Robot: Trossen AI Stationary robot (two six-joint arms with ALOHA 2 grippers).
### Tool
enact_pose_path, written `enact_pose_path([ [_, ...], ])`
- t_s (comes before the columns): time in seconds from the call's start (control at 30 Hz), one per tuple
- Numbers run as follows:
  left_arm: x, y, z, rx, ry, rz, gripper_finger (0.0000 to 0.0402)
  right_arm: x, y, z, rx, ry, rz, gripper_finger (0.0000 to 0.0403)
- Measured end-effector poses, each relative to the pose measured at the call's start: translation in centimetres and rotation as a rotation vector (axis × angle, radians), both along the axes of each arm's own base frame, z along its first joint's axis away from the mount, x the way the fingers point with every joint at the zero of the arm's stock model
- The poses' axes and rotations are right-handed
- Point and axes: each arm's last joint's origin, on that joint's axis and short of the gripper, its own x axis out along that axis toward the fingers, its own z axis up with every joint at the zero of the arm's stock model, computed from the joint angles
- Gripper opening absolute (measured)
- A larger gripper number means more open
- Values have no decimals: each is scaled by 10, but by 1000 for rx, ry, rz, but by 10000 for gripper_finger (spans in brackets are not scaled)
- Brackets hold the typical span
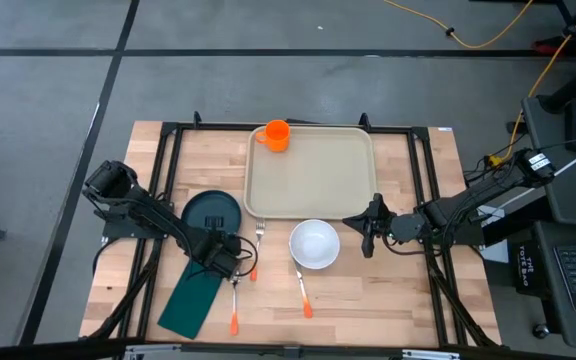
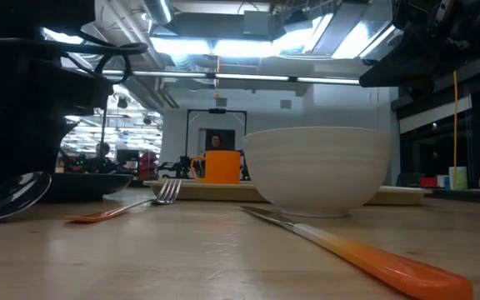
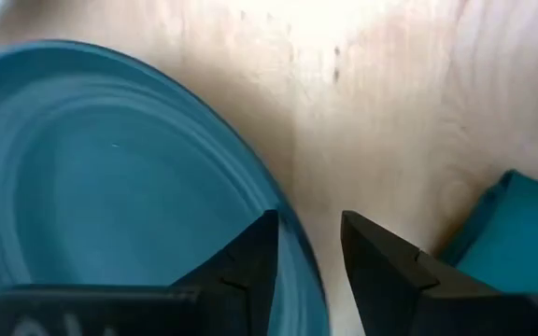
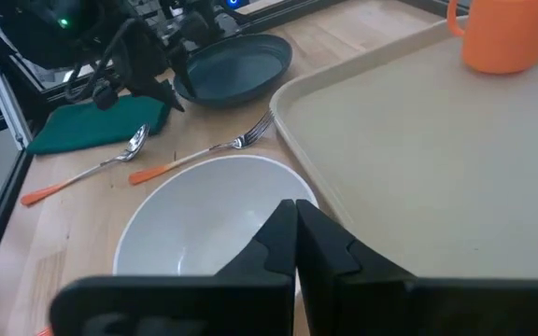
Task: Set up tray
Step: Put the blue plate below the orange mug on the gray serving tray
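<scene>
The beige tray (image 1: 313, 175) lies at the table's far middle, with an orange cup (image 1: 276, 134) standing in its far left corner. The teal plate (image 1: 212, 212) rests flat on the wood left of the tray. My left gripper (image 1: 230, 255) is at the plate's near right edge. In the left wrist view it (image 3: 308, 224) is open, one finger over the plate's inside and one outside the rim (image 3: 302, 252), with gaps showing on both sides. My right gripper (image 4: 295, 207) is shut and hovers off the table by the white bowl (image 1: 314, 244), right of it, beside the tray's near right corner.
A dark green napkin (image 1: 193, 300) lies near the table's near left. A fork (image 1: 258, 240), a spoon (image 1: 235, 300) and a knife (image 1: 303, 292), all orange-handled, lie on the wood between plate and bowl. Most of the tray's floor (image 4: 418, 149) is bare.
</scene>
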Motion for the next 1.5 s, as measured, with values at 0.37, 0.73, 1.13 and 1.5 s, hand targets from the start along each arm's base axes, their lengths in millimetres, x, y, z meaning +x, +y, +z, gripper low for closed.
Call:
enact_pose_path([
  [0.37,0,1,0,32,4,-51,22,0,0,0,2,-1,-2,6],
  [0.73,-9,-6,6,30,-10,-3,3,1,0,-1,-1,5,-2,6],
  [1.13,-30,-6,50,-27,-209,53,2,3,1,-4,-8,15,-2,6],
  [1.5,-29,-4,58,24,-230,-56,2,3,1,-3,-4,7,-3,6],
])
